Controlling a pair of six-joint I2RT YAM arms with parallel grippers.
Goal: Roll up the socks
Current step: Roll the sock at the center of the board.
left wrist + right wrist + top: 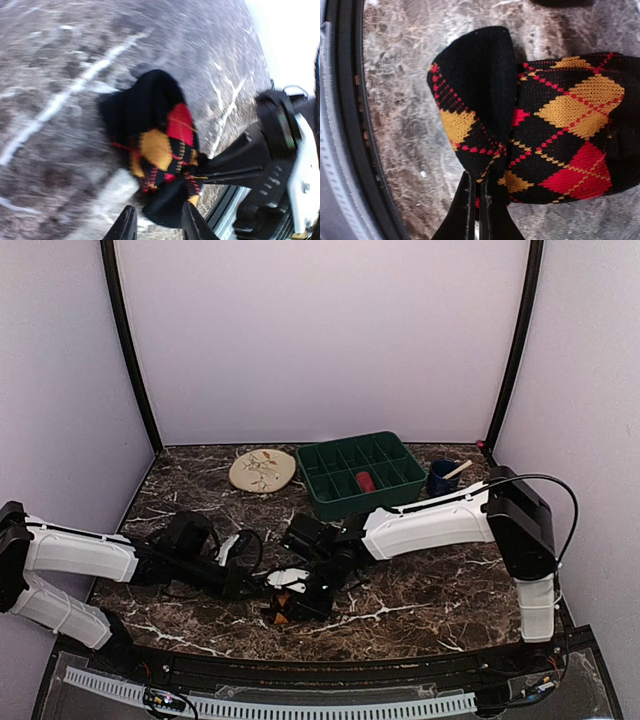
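Black-and-red argyle sock (560, 115) bunched on dark marble table (430, 590) close to the near edge, pinched at a fold by right gripper (476, 175), jaws clamped tight on the fabric. Straddled at one end by left gripper (158, 206), fingers parted, contact with the fabric unclear. Farther back, green compartment tray (325, 498) with something red inside, beige plate (245, 472) to its left, blue cup (441, 478) to its right.
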